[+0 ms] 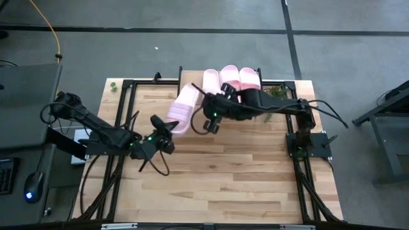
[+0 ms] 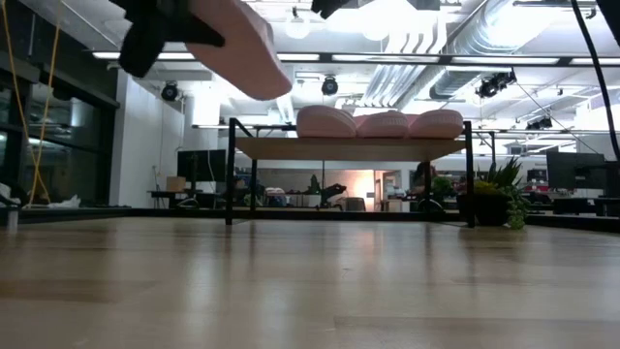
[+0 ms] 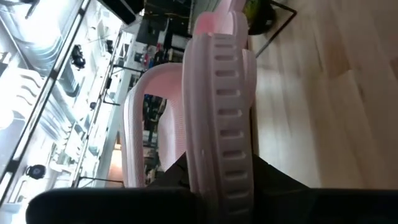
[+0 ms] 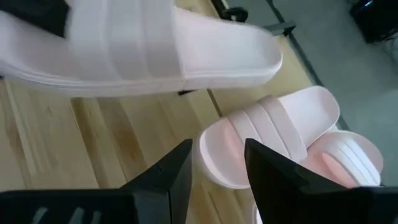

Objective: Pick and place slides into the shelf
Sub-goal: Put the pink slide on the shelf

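My left gripper (image 1: 163, 133) is shut on one pale pink slide (image 1: 183, 107), which it holds high above the table; in the low view this slide (image 2: 237, 44) hangs at the top left. Three more slides (image 1: 229, 78) lie side by side on the shelf's wooden top (image 2: 349, 147), soles down. My right gripper (image 1: 211, 120) hovers open just in front of the shelf, beside the held slide. Its wrist view looks down on two shelf slides (image 4: 273, 134) and on the held slide (image 4: 143, 46). My left gripper pinches the slide's sole at its near end (image 3: 219, 186) between its two fingers, one on each face of the sole. The fingers come from the table's left and near side, roughly along the slide. The slide is lifted clear, its free end pointing toward the shelf.
The shelf stands at the table's far edge on thin black legs (image 2: 231, 174), with open room under its top. A green plant (image 2: 499, 189) sits at its right end. The black frame rails (image 1: 121, 121) run along both table sides. The bare wooden tabletop (image 1: 217, 172) stretches toward the near edge.
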